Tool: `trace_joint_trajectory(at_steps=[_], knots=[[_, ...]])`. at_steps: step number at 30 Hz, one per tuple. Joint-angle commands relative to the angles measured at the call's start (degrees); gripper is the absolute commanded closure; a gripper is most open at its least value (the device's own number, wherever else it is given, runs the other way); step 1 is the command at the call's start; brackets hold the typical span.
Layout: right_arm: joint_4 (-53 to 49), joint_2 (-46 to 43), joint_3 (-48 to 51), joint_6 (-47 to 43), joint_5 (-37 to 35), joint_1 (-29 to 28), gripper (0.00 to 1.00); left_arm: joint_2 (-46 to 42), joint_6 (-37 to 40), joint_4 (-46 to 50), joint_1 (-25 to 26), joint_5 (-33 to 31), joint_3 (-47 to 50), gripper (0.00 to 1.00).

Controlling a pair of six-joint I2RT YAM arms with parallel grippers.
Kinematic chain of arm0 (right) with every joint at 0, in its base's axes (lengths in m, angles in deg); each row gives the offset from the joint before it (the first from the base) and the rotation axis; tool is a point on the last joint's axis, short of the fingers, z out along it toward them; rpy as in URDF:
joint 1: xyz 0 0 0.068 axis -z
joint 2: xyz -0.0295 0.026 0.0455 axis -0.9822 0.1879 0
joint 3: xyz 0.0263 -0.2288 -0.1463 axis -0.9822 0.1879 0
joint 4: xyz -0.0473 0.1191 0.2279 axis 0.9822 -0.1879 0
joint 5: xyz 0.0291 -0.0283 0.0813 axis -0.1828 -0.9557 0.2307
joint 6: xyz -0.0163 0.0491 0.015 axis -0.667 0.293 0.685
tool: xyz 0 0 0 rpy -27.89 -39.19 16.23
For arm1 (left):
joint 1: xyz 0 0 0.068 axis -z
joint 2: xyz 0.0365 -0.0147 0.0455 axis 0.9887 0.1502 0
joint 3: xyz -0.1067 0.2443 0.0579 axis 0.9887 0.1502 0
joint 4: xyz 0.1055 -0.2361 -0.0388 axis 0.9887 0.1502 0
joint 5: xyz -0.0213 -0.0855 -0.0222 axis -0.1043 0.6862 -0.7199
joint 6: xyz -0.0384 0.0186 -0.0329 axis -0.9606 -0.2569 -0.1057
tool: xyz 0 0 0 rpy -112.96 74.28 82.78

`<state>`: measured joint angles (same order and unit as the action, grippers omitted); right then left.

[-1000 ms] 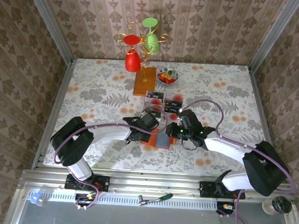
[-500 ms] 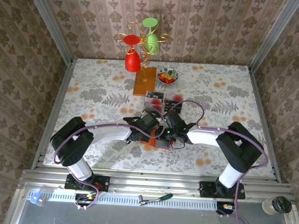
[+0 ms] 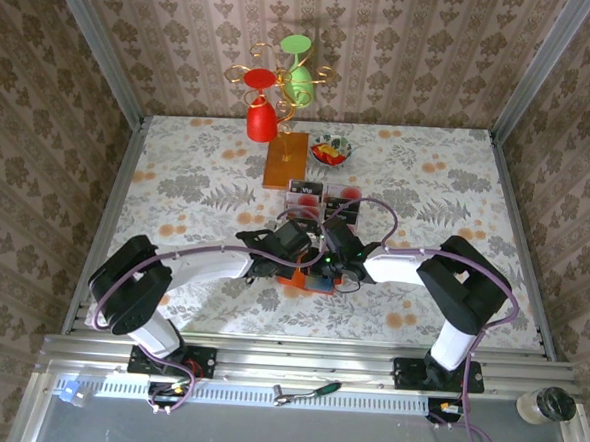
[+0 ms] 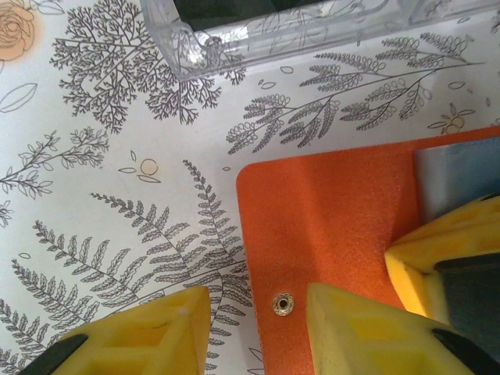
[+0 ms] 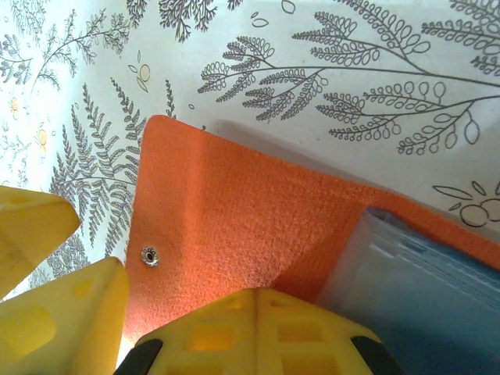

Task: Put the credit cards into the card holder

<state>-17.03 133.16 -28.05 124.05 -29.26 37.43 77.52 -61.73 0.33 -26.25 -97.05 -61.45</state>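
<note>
Card holder (image 3: pixel 297 278): orange, lying open and flat on the counter (image 3: pixel 176 204) at near centre, between the two hands.
Snap stud (image 4: pixel 282 303): metal, near the edge of the flap; it carries no stamp that I can read.
Pocket (image 5: pixel 422 289): grey-blue clear sleeves, layered, seen best in the right wrist view.
Left hand (image 4: pixel 254 305): spread; one yellow finger is over the cloth, the other over the orange flap.
Right hand (image 5: pixel 148 312): pressed together over the holder, by the pocket; I cannot tell whether it pinches the flap.
Credit cards (image 3: pixel 307 194): black and red, in the clear tray (image 4: pixel 258 31) just behind the holder; their white print reads "Vip".
Behind: small bowl (image 3: pixel 329 149).
</note>
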Motion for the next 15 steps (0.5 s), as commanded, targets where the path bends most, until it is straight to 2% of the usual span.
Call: trace_joint_trajectory(at_steps=[1,8,15], knots=[[0.0,1.8,1.0,1.0,0.7,-0.4,0.94,-1.1,-1.3,0.6,0.8,0.4,0.0,0.61],[-0.2,0.6,0.9,1.2,0.7,-0.4,0.94,2.2,-3.9,-0.9,2.1,0.5,0.4,0.62],[-6.6,-6.5,0.8,-1.0,-2.9,1.1,0.94,4.3,-5.5,-2.7,2.4,0.8,1.8,0.67]])
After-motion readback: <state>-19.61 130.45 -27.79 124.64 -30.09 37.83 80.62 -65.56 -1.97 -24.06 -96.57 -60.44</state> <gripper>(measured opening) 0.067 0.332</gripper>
